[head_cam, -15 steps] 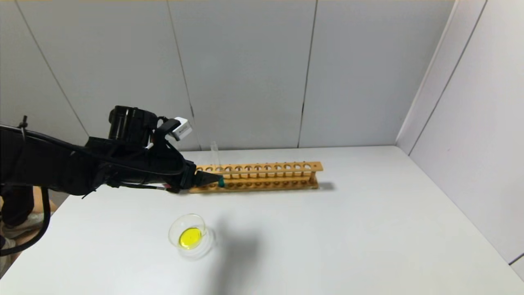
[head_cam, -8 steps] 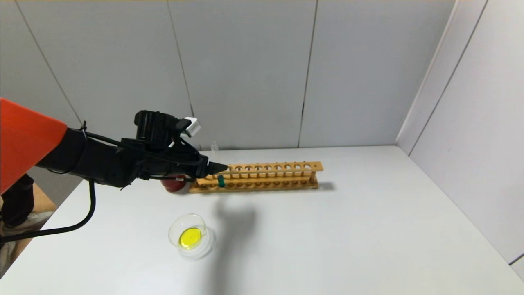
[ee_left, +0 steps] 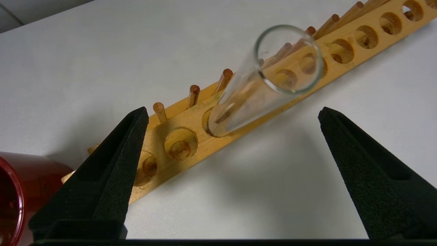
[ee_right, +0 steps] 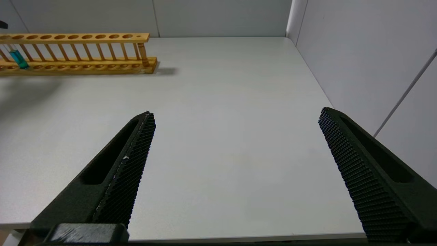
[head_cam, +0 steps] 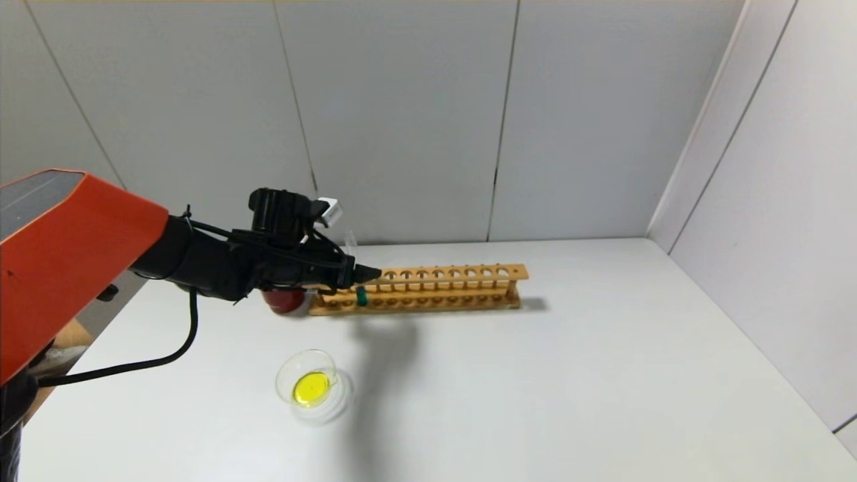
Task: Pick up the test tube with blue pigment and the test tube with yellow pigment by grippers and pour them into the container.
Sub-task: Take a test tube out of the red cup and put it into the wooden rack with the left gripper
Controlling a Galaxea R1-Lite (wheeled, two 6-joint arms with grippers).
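Reaching in from the left over a white table (head_cam: 535, 375), left gripper (head_cam: 367, 273) hovering at the left end of a long wooden test-tube rack (head_cam: 428, 288), jaws spread wide and holding nothing. Standing upright in the rack just below the fingertips, the test tube with blue pigment (head_cam: 361, 295), teal liquid pooled at its rounded bottom, untouched. Nearer on the table, well apart from the rack, the container (head_cam: 312, 387), a shallow clear glass dish with yellow liquid already lying in it. Peeking out behind the arm at the rack's left end, a dark red cup (head_cam: 284, 301). Seen only from the left wrist: two black fingers (ee_left: 112, 171) flanking the open glass mouth of the tube (ee_left: 266, 78), which sits in a hole near the rack's end, none of its liquid visible from that angle, and the red cup's rim at the edge of the frame. Seen only from the right wrist: right gripper (ee_right: 235, 116), likewise wide open and empty, hanging over bare tabletop near the right side, well away from the rack, with the blue liquid showing through the rack's rungs in the far distance. Out of sight in the head view, the right arm itself. No tube with yellow liquid to be made out in any of the three views.
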